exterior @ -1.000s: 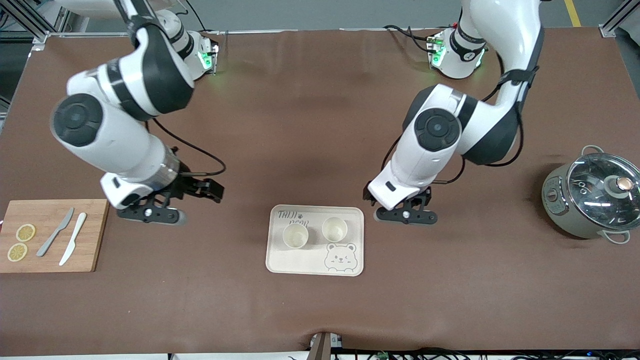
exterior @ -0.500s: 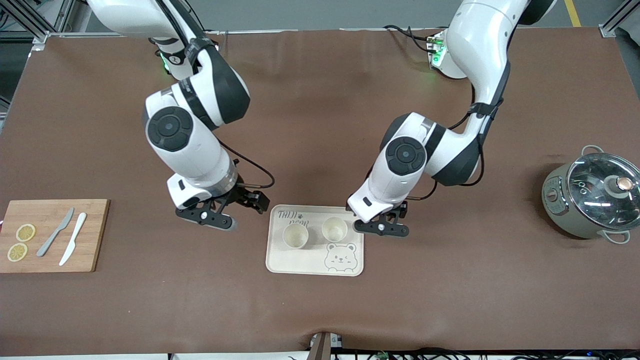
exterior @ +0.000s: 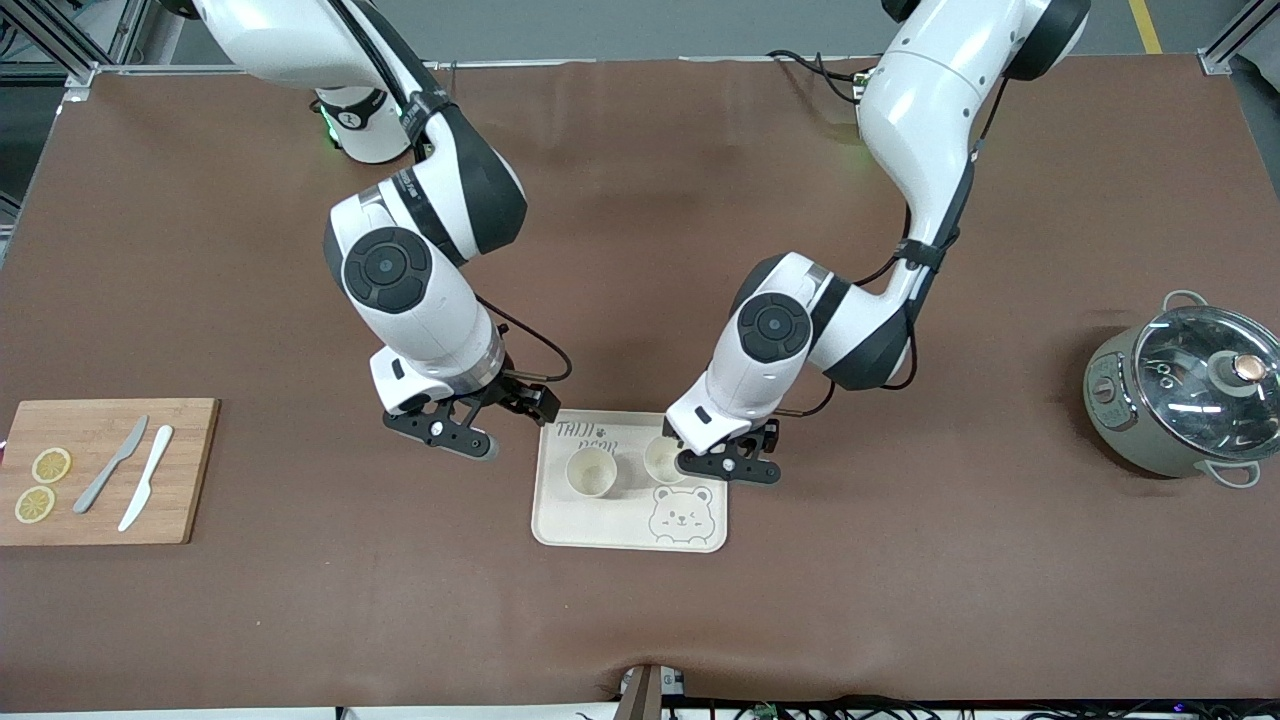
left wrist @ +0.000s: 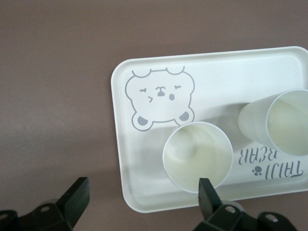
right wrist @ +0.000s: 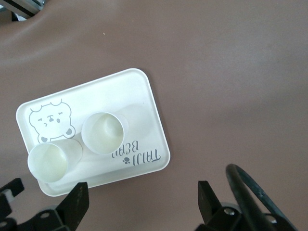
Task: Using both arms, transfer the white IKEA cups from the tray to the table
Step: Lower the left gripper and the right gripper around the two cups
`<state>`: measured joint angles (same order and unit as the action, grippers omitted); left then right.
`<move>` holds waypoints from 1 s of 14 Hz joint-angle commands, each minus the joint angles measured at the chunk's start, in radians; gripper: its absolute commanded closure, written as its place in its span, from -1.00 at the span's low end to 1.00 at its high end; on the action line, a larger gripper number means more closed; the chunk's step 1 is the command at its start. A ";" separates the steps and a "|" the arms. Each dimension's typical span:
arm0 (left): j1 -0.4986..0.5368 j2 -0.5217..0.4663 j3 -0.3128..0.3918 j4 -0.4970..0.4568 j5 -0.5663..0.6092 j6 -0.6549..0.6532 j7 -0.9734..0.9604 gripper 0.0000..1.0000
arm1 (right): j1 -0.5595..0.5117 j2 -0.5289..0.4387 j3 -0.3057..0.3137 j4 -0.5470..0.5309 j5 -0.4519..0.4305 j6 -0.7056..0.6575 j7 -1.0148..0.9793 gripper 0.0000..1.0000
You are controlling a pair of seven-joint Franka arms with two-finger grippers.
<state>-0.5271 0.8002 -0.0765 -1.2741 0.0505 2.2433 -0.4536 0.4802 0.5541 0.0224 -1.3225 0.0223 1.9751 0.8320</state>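
Observation:
Two white IKEA cups stand upright on the cream bear-printed tray (exterior: 600, 525). One cup (exterior: 590, 472) stands by the tray's lettering. The other cup (exterior: 660, 457) is partly covered by my left gripper (exterior: 725, 464). My left gripper (left wrist: 143, 198) is open and empty over the tray's edge at the left arm's end, with one finger (left wrist: 207, 192) over that cup's rim (left wrist: 197, 156); the lettering cup (left wrist: 281, 120) shows too. My right gripper (exterior: 442, 434) is open and empty (right wrist: 142, 197) over bare table beside the tray (right wrist: 144, 96). Both cups (right wrist: 103, 131) (right wrist: 48, 162) show in the right wrist view.
A wooden cutting board (exterior: 185, 470) with two lemon slices (exterior: 42, 484) and two knives (exterior: 130, 475) lies at the right arm's end. A grey pot with a glass lid (exterior: 1190, 390) stands at the left arm's end. The table is covered in brown.
Both arms have swung in toward the tray. The left gripper went from beside the tray to over its edge by a cup. The right gripper came closer to the tray's side.

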 commanded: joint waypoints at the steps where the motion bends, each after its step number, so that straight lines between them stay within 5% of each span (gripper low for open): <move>1: -0.056 0.046 0.059 0.051 -0.015 0.024 -0.011 -1.00 | 0.020 0.009 -0.010 -0.009 -0.045 0.056 0.067 -1.00; 13: -0.117 0.143 0.126 0.071 -0.015 0.182 -0.065 -1.00 | 0.031 0.121 -0.013 0.014 -0.081 0.149 0.079 -1.00; 14: -0.117 0.143 0.124 0.072 -0.015 0.182 -0.075 -0.76 | 0.029 0.133 -0.015 0.022 -0.081 0.151 0.079 -1.00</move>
<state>-0.6217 0.9263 0.0221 -1.2382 0.0505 2.4228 -0.5080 0.4980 0.6578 0.0208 -1.3306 -0.0401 2.1188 0.8866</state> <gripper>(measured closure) 0.004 0.000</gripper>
